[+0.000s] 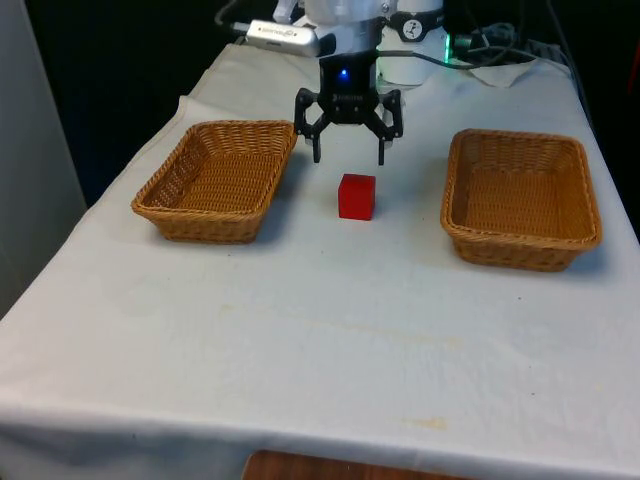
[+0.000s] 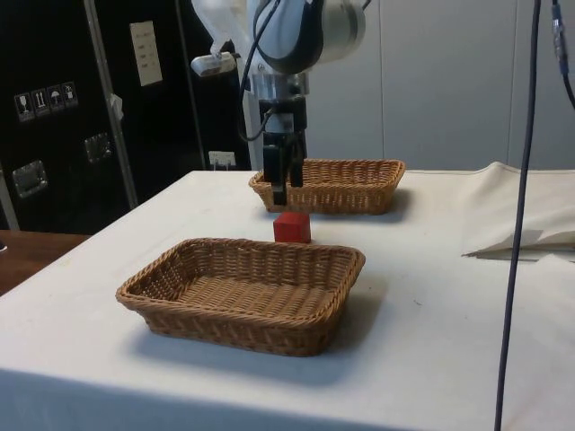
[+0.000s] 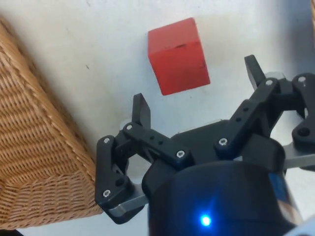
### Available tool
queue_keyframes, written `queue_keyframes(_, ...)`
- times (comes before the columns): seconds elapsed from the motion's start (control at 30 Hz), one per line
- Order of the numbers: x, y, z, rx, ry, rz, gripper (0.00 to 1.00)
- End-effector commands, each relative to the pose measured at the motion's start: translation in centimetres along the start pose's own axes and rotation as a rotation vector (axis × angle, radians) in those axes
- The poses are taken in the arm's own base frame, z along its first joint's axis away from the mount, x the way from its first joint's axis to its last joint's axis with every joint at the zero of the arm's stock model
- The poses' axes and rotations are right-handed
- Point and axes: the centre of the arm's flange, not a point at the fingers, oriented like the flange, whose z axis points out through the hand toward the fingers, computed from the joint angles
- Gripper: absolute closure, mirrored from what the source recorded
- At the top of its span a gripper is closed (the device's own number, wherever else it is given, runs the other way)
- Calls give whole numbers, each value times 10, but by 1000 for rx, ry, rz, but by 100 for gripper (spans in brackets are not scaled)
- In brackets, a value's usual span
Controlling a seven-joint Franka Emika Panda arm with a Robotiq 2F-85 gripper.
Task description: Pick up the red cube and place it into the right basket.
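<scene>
The red cube (image 1: pixel 356 196) (image 2: pixel 292 227) (image 3: pixel 178 55) rests on the white cloth between two wicker baskets. My gripper (image 1: pixel 349 158) (image 2: pixel 286 191) (image 3: pixel 197 91) hangs just behind and above the cube, towards the robot's end of the table. Its fingers are spread wide, open, with nothing between them. The basket at the front view's right (image 1: pixel 521 199) holds nothing; in the side view it is the near basket (image 2: pixel 243 292).
A second wicker basket (image 1: pixel 219 179) (image 2: pixel 329 184) (image 3: pixel 34 162) sits at the front view's left, close to the gripper's side. Cables and folded cloth (image 1: pixel 500 62) lie at the far end of the table. Bare white cloth spreads towards the front edge.
</scene>
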Motion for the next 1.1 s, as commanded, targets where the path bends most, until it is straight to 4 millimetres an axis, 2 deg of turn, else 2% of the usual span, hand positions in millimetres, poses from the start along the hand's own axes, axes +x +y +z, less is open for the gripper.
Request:
queue_keyframes(0.0,0,-1,1,4,1,1,0)
queue_keyframes(0.2,-1,-6,3,3,-7,-1,0)
queue_keyframes(0.4,-2,-14,15,1,-14,3,0)
queue_keyframes(0.8,-4,-15,29,-11,-39,8,0)
queue_keyframes(1.07,5,-15,43,-19,-43,21,0)
